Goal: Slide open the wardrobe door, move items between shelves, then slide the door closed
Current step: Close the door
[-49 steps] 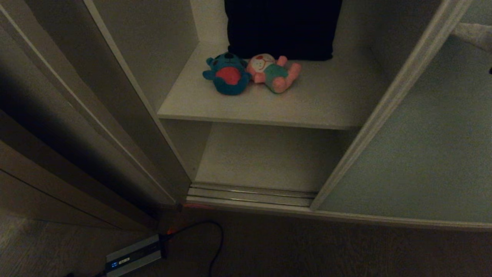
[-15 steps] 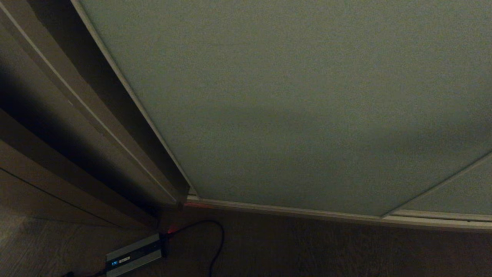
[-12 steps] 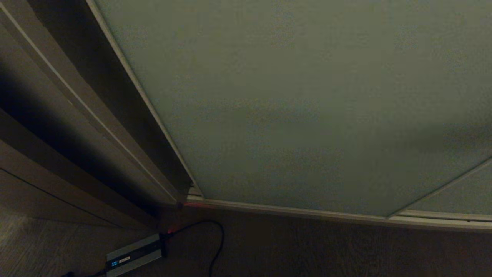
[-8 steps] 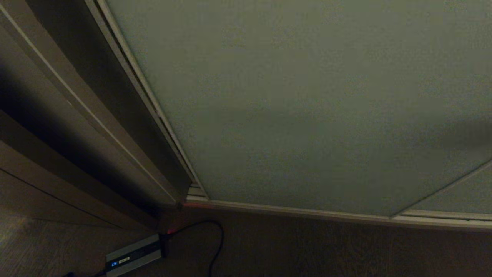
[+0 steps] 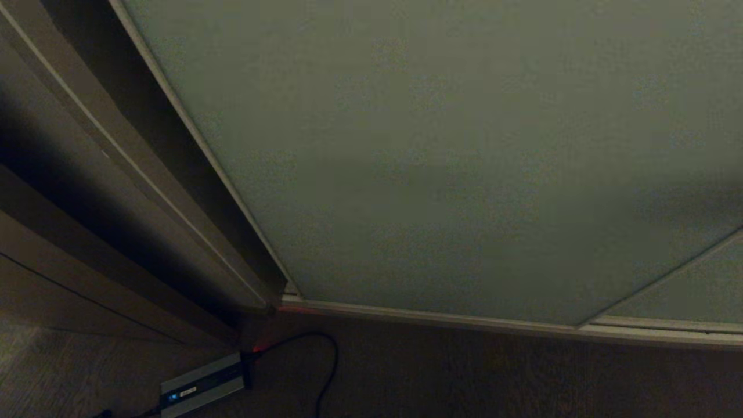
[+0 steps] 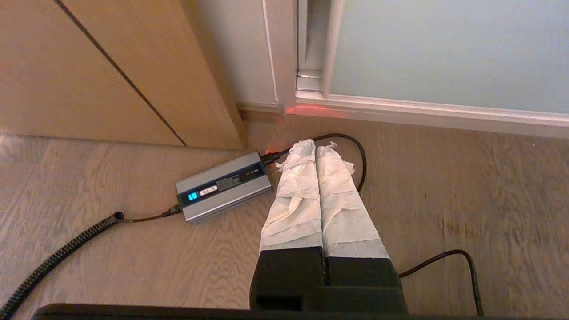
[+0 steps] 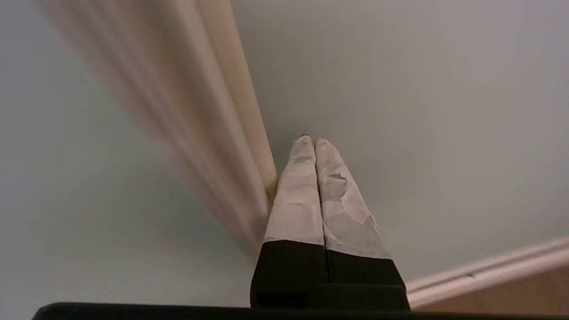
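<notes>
The tall matte pale grey-green sliding wardrobe door [image 5: 441,151] is drawn almost fully across the opening, so shelves and toys are hidden; the task is judged essentially finished. The right claw [image 7: 314,141] is closed empty near the door's cream frame strip [image 7: 231,102]. The left claw [image 6: 314,146], closed and empty, is parked over the wooden floor [image 6: 466,186].

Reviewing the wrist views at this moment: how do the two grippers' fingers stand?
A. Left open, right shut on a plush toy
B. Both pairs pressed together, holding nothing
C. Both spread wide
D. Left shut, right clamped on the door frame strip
B. The left gripper hangs over the floor with its taped fingers touching, and the right gripper has its fingers closed together in front of the sliding wardrobe door, with nothing between them.
</notes>
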Tool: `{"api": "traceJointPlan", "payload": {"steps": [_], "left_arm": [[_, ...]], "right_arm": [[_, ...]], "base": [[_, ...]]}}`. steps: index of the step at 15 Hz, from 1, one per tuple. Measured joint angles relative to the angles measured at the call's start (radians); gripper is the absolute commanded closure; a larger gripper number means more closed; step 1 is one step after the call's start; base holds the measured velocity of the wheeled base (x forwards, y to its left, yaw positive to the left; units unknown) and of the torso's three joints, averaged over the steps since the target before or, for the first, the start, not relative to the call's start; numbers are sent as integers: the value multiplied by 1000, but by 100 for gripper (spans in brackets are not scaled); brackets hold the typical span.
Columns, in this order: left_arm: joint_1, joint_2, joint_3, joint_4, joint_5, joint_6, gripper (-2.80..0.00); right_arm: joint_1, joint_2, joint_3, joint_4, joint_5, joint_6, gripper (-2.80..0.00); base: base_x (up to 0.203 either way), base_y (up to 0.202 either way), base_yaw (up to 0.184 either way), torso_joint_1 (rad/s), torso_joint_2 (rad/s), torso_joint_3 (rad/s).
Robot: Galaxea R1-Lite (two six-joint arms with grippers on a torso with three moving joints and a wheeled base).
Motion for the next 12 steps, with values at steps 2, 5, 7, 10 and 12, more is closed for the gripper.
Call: {"api": "traceJointPlan", "payload": {"steps": [2, 5, 7, 10, 12], "left_arm": [[0, 0, 0, 0, 0, 0, 0], [0, 0, 0, 0, 0, 0, 0], [0, 0, 0, 0, 0, 1, 0], [0, 0, 0, 0, 0, 0, 0], [0, 0, 0, 0, 0, 0, 0]], "right_arm": [[17, -24, 28, -1, 0, -4, 0], [32, -49, 45, -23, -4, -2, 0], [39, -57, 45, -27, -7, -3, 0], [46, -76, 48, -58, -12, -10, 0], [47, -95, 67, -71, -13, -13, 0]], "base": [[0, 0, 0, 0, 0, 0], [0, 0, 0, 0, 0, 0], [0, 0, 0, 0, 0, 0], [0, 0, 0, 0, 0, 0], [0, 0, 0, 0, 0, 0]]}}
